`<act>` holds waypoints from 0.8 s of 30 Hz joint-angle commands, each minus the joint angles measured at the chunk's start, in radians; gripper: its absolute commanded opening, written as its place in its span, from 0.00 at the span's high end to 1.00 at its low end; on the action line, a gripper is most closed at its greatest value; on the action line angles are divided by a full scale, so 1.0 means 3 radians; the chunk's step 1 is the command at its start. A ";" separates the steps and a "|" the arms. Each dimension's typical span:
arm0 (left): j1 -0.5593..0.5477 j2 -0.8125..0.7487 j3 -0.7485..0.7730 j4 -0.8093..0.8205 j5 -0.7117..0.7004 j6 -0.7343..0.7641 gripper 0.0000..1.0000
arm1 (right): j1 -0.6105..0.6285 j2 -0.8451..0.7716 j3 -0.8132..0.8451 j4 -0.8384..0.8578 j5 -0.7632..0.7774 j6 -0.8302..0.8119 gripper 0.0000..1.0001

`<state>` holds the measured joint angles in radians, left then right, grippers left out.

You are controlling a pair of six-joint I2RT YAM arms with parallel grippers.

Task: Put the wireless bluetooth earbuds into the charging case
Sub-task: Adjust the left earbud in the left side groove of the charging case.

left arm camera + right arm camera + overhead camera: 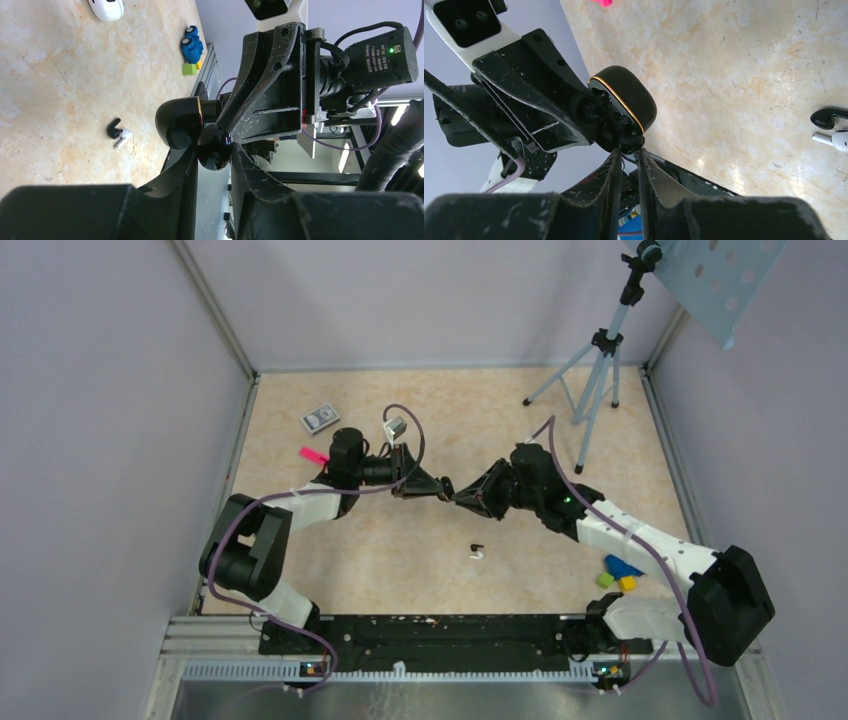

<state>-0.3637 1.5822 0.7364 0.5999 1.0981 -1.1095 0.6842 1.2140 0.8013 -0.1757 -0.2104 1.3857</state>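
One case (624,107) in left fingers (172,175) | right fingers (606,175) narrow | gold rim (618,101): right wrist

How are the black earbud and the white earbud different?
The black earbud is dark; the white earbud is pale. The black earbud lies farther from the table's near edge than the white earbud. Both are tiny, stemmed, and lie loose, side by side.

Glossy black gold-rimmed charging case (629,100) is above the middle of the beige marbled worktop (400,560), between left tool (215,150) and right tool (626,152). Black stemmed plastic earbud (826,116) and white stemmed plastic earbud (836,140) lie just beside each other, nearer the bases. Coloured toy blocks (620,573) lie far right.
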 commanded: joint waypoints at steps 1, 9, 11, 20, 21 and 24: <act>-0.0035 -0.0028 -0.0008 0.0015 0.0164 0.0116 1.00 | -0.0020 0.0011 0.0181 0.0070 0.0078 -0.0150 0.83; -0.0047 -0.0023 0.0020 -0.0023 0.0189 0.0129 1.00 | 0.0007 0.0074 0.0233 0.0091 0.0042 -0.0291 0.80; -0.0045 -0.0018 0.0021 -0.0026 0.0195 0.0129 1.00 | 0.0017 0.0093 0.0242 0.0100 0.0036 -0.0310 0.77; -0.0051 -0.0012 0.0015 -0.0065 0.0205 0.0172 1.00 | 0.0036 0.0113 0.0249 0.0121 0.0049 -0.0334 0.80; -0.0052 -0.0015 0.0016 -0.0065 0.0205 0.0174 1.00 | 0.0038 0.0117 0.0250 0.0120 0.0052 -0.0340 0.81; -0.0058 -0.0018 0.0017 -0.0074 0.0201 0.0175 1.00 | 0.0045 0.0134 0.0263 0.0125 0.0032 -0.0359 0.81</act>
<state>-0.3710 1.5822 0.7364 0.5552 1.1149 -1.0737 0.6876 1.2396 0.8204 -0.1867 -0.2100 1.2980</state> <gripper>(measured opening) 0.313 0.195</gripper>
